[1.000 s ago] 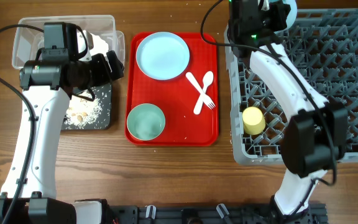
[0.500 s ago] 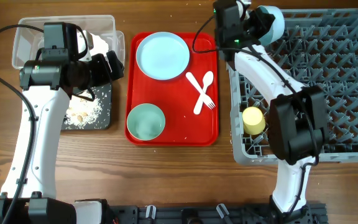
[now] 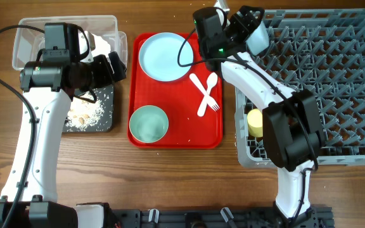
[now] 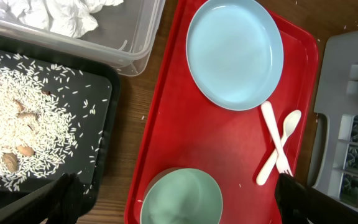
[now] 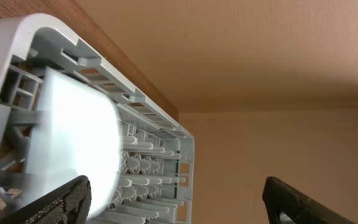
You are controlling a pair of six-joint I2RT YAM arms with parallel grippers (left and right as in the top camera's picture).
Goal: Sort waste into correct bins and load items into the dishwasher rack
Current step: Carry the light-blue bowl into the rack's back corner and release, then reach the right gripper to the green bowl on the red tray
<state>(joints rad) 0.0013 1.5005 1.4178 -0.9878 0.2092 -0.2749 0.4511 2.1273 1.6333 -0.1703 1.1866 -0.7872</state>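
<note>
The pale blue bowl [image 3: 259, 39] lies tilted on its side at the back left corner of the grey dishwasher rack [image 3: 334, 95]. My right gripper [image 3: 239, 26] is right beside it and stands open. In the right wrist view the blurred bowl [image 5: 73, 137] sits by the left finger [image 5: 58, 202], and nothing lies between the jaws of that gripper [image 5: 185, 208]. A yellow cup [image 3: 257, 121] stands in the rack. My left gripper [image 3: 114, 66] hangs open above the bins, holding nothing. The plate [image 3: 165, 56], green bowl [image 3: 149, 123] and crossed fork and spoon [image 3: 206, 92] lie on the red tray [image 3: 181, 136].
The clear tub [image 3: 27, 41] holds the crumpled napkin [image 4: 61, 15]. In front of it, the black tray [image 4: 98, 155] carries rice grains [image 4: 23, 124] and brown bits. My left arm reaches over both bins. The rack's edge [image 4: 347, 93] borders the red tray on the right.
My right arm has swung left and towards the front with the blue bowl, down to the rack's back left corner. Its jaws, shut before, now stand open. The left arm has not moved.
</note>
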